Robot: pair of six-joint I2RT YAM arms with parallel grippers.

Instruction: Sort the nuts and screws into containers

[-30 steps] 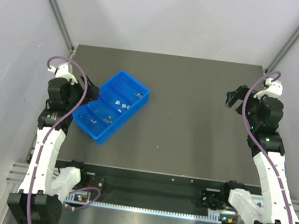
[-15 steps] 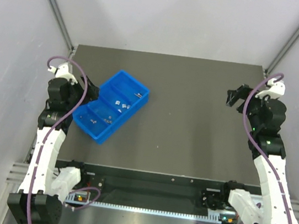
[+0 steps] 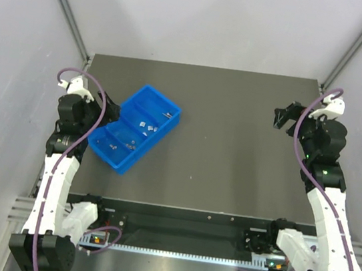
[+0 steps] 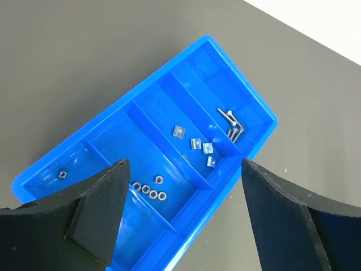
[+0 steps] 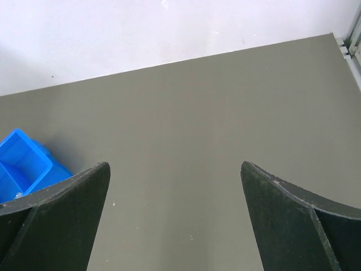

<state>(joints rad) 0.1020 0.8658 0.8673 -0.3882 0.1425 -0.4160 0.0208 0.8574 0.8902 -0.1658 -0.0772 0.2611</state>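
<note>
Few loose ends: hovers left gripper [image 4: 184, 164], spread and empty, above the blue tray [image 4: 107, 118], screws [image 4: 231, 121] and nuts [image 4: 148, 191] lying in separate compartments [image 4: 149, 110], sorting seemingly done; holds right gripper [image 5: 175, 164] spread, empty, well apart.

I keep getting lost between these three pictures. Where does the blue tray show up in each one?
Top external: the blue tray lies at a slant, left of centre.
Left wrist: it fills the middle of the picture, seen from above.
Right wrist: only one corner shows, at the left edge.
Shared landmark: the dark grey table beneath it.
</note>
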